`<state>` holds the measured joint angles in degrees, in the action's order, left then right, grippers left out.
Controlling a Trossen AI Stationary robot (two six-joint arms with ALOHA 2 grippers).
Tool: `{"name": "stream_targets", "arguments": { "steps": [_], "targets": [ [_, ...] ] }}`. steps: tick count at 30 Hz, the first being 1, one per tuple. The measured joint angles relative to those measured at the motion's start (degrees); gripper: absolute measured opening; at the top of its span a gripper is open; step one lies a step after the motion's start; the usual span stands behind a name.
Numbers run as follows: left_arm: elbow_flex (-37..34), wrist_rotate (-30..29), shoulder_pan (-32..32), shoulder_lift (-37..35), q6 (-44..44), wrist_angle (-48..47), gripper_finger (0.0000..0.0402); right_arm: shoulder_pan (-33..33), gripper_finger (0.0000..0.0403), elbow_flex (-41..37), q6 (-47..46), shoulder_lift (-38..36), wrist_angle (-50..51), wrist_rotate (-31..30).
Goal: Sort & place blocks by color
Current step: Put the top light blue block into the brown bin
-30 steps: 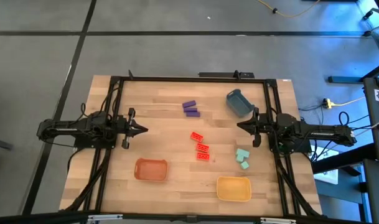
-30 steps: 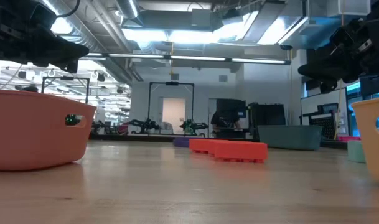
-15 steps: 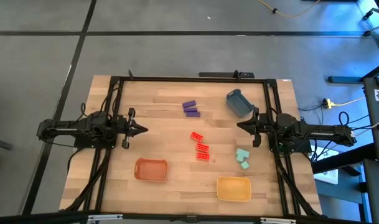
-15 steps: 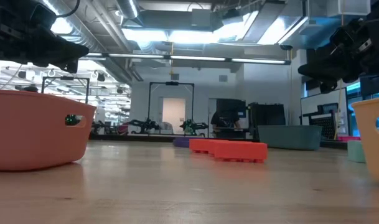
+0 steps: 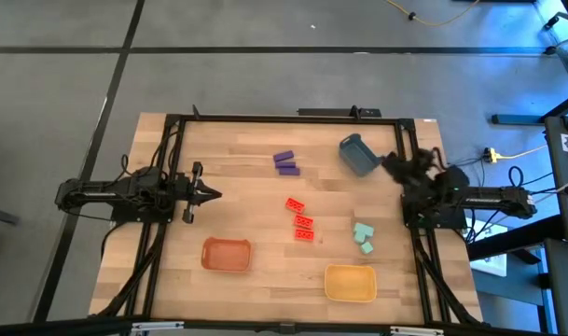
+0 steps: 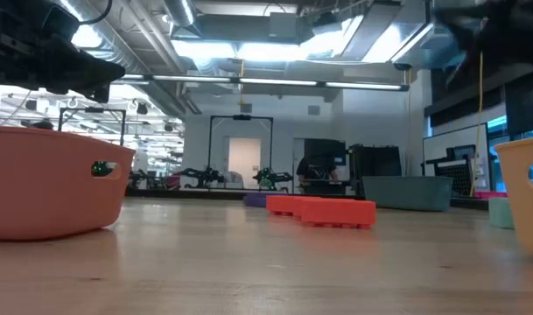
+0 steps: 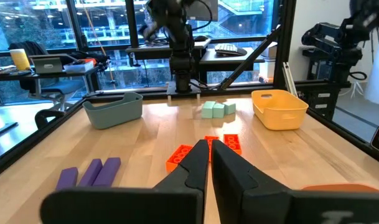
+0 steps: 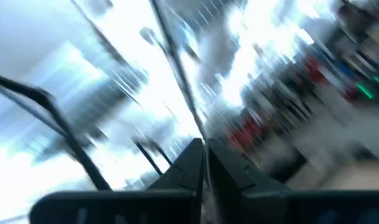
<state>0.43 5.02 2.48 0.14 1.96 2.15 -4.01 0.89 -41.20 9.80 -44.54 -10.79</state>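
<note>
- I've got the wooden table (image 5: 246, 149) laid out under the overhead camera, nothing sorted so far.
- My left arm waits at 9 o'clock, the left gripper (image 5: 212, 194) pointing toward centre; its wrist camera shows the fingers (image 7: 195, 163) nearly together with a thin slit between, holding nothing.
- My right arm is at 3 o'clock, and the right gripper (image 5: 394, 164) sits up near the blue-grey bin; its wrist picture is a smear of room, but the fingers (image 8: 190, 157) stand close together, empty.
- Yellow tray (image 5: 350, 283) at 5 o'clock, orange tray (image 5: 227, 254) at 7 o'clock, both on the near edge.
- Blue-grey bin (image 5: 357, 155) at 1 o'clock.
- Three red studded bricks (image 5: 303, 221) run in a short line just right of centre.
- Three teal cubes (image 5: 363, 235) are clustered at 4 o'clock, above the yellow tray.
- Three purple bars (image 5: 284, 163) lie side by side at 12 o'clock.
</note>
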Motion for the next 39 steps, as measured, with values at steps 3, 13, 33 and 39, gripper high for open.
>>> {"name": "stream_targets", "arguments": {
  "steps": [3,13,33,39],
  "targets": [
    [0.0,0.0,0.01,0.0,0.01,-0.02,0.0005,0.0,0.0026,2.76,1.16,2.52,-3.07,-1.6],
    [0.0,0.0,0.02,0.0,0.04,0.0,0.0006,0.03,0.01,37.01,6.96,16.85,48.32,4.87],
    [0.0,0.0,0.0,0.0,0.04,-0.01,0.0006,13.06,0.0257,50.59,-10.99,38.92,110.54,26.49],
    [0.0,0.0,0.0,0.0,0.03,-0.01,0.0001,24.23,0.0257,42.49,-15.02,43.74,102.4,19.14]
  ]
}}
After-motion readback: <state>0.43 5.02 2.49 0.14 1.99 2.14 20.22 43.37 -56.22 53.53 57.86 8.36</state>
